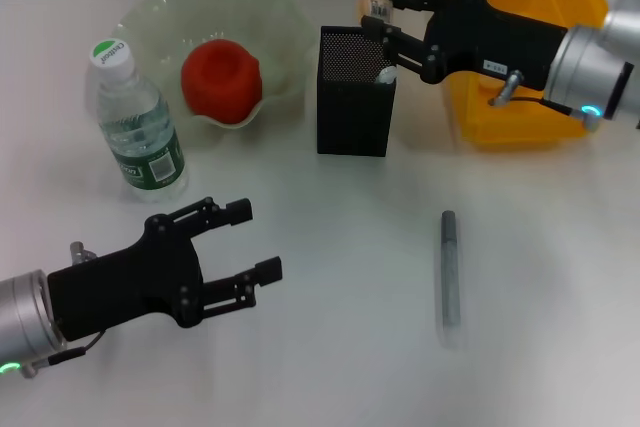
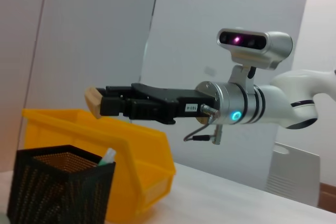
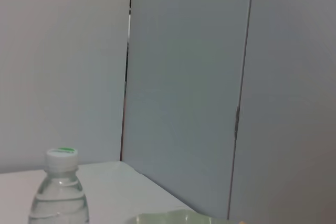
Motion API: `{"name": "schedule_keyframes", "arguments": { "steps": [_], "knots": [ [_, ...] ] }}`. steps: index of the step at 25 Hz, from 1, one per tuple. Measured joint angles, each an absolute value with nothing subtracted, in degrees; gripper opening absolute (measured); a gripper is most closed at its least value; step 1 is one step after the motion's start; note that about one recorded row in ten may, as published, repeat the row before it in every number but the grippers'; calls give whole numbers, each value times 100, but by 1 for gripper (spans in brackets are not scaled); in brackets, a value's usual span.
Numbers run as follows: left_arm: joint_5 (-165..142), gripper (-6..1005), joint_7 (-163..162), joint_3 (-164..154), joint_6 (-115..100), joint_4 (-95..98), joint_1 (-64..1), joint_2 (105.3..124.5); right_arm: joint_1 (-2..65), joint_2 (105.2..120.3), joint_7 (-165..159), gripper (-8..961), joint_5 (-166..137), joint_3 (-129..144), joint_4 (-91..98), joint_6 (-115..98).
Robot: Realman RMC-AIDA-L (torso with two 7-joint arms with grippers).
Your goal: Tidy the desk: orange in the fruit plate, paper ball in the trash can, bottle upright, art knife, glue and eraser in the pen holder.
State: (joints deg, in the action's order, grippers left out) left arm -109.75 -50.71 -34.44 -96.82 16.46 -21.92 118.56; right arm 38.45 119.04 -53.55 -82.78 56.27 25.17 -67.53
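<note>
My right gripper [image 1: 380, 23] is shut on the small beige eraser [image 1: 372, 8], just above the far rim of the black mesh pen holder [image 1: 354, 97]. The left wrist view shows the same eraser [image 2: 93, 102] in that gripper [image 2: 103, 104], above the pen holder [image 2: 58, 188]. A white stick [image 1: 385, 75], perhaps the glue, pokes out of the holder. The orange [image 1: 221, 79] lies in the fruit plate [image 1: 150, 19]. The bottle [image 1: 136, 125] stands upright. The grey art knife [image 1: 449, 267] lies on the table. My left gripper [image 1: 248, 242] is open and holds nothing. The paper ball is out of view.
The yellow trash can [image 1: 530, 57] stands right of the pen holder, behind my right arm. The right wrist view shows the bottle [image 3: 60, 195] and a bit of the plate rim [image 3: 173, 217] before a grey wall.
</note>
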Motion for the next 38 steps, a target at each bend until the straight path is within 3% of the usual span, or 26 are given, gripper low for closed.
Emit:
{"name": "schedule_keyframes", "arguments": {
  "steps": [27, 35, 38],
  "knots": [
    [-10811, 787, -5104, -3341, -9404, 1657, -2092, 11839, 3826, 11901, -5790, 463, -8289, 5873, 2656, -6540],
    [-10814, 787, -5107, -3356, -9474, 1675, -2092, 11838, 3617, 11913, -5837, 702, -8125, 5816, 2883, -6721],
    [-10835, 787, -5107, -3358, -9502, 1675, -2092, 11835, 3435, 11909, -5859, 702, -7767, 5796, 3039, -7164]
  ]
}}
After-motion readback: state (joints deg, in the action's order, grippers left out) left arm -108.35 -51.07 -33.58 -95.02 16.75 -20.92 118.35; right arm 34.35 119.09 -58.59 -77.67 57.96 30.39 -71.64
